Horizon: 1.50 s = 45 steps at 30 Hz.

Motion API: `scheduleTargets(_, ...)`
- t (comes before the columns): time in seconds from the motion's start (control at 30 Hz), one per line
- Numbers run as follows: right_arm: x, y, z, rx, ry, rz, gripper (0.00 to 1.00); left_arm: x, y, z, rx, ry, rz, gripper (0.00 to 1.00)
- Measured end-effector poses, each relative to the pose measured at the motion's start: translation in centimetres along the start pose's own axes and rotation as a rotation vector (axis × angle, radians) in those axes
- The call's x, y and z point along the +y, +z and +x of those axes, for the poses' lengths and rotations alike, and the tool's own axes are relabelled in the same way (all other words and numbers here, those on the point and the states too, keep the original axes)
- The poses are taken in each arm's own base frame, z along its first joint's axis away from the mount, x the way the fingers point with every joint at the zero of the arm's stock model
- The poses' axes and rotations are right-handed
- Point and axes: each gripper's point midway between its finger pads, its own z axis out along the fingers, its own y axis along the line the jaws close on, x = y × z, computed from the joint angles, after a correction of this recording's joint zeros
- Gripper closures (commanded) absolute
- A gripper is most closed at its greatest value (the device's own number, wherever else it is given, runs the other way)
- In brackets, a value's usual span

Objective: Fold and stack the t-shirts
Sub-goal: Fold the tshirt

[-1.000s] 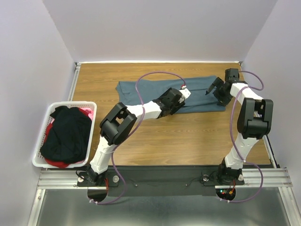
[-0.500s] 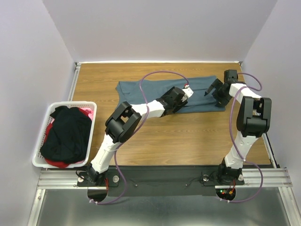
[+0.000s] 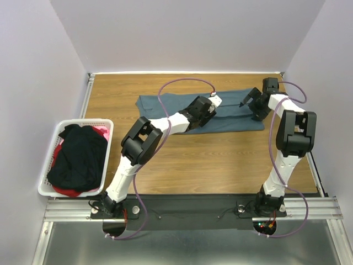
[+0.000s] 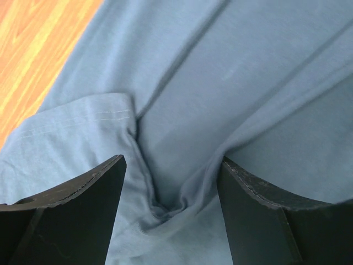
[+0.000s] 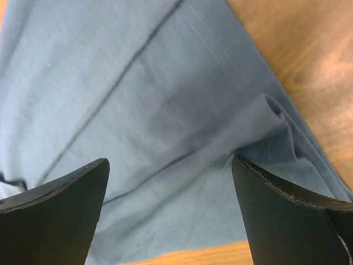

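The slate blue-grey t-shirt (image 3: pixel 165 105) lies spread along the far part of the table, folded lengthwise. My left gripper (image 3: pixel 203 106) is open, low over its middle, jaws straddling a bunched ridge of cloth (image 4: pixel 171 204). My right gripper (image 3: pixel 246 101) is open over the shirt's right end (image 5: pixel 165 127), near a hemmed sleeve (image 5: pixel 281 138) and the cloth's near edge. A black t-shirt (image 3: pixel 78 157) lies heaped in the basket over a red-pink one (image 3: pixel 101 131).
The white lattice basket (image 3: pixel 47 164) stands at the table's left near corner. Purple cables loop above both arms. Bare wood tabletop (image 3: pixel 220 160) lies in front of the shirt. Walls enclose the table on three sides.
My left gripper has moved back and a little left onto the shirt's middle. My right gripper has shifted slightly back and left over the shirt's right end.
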Motion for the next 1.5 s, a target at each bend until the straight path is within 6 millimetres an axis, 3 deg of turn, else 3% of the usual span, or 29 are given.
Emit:
scheduleTargets(0.23, 0.8, 0.4, -1.0, -0.017, 0.015, -0.013, 0.02, 1.5, 0.7, -1.1, -0.023, -0.053, -0.007, 0.23)
scheduleTargets(0.47, 2.7, -0.6, -3.3, -0.075, -0.007, -0.059, 0.04, 3.4, 1.0, -2.1, -0.036, -0.170, -0.034, 0.23)
scheduleTargets(0.57, 2.9, -1.1, -3.2, -0.078, -0.032, -0.077, 0.10, 4.5, 0.3, -2.0, -0.026, -0.260, -0.047, 0.23)
scheduleTargets(0.67, 2.6, -2.3, -2.3, -0.070, -0.049, -0.100, 0.22, 6.7, -1.9, -1.2, -0.012, -0.399, -0.065, 0.27)
scheduleTargets(0.77, 1.7, -4.0, -1.6, -0.067, -0.037, -0.128, 0.39, 11.4, -5.7, 0.5, -0.003, -0.574, -0.115, 0.33)
scheduleTargets(0.83, 0.6, -4.6, -1.4, -0.066, -0.013, -0.139, 0.49, 15.9, -9.2, 3.0, -0.003, -0.698, -0.192, 0.40)
scheduleTargets(0.9, -1.2, -5.0, -1.3, -0.061, 0.029, -0.144, 0.54, 19.1, -11.1, 5.3, -0.001, -0.783, -0.260, 0.45)
scheduleTargets(0.97, -2.8, -4.8, -1.0, -0.053, 0.072, -0.143, 0.61, 20.9, -12.2, 7.7, 0.015, -0.851, -0.306, 0.52)
scheduleTargets(1.07, -4.4, -4.3, -0.6, -0.038, 0.115, -0.140, 0.68, 20.0, -11.8, 11.8, 0.096, -0.907, -0.303, 0.59)
scheduleTargets(1.2, -4.7, -3.9, 0.2, -0.021, 0.135, -0.160, 0.73, 16.9, -10.6, 15.9, 0.224, -0.936, -0.250, 0.63)
scheduleTargets(1.5, -6.3, -2.3, 0.9, -0.015, 0.162, -0.163, 0.77, 14.5, -10.4, 18.3, 0.284, -0.990, -0.212, 0.69)
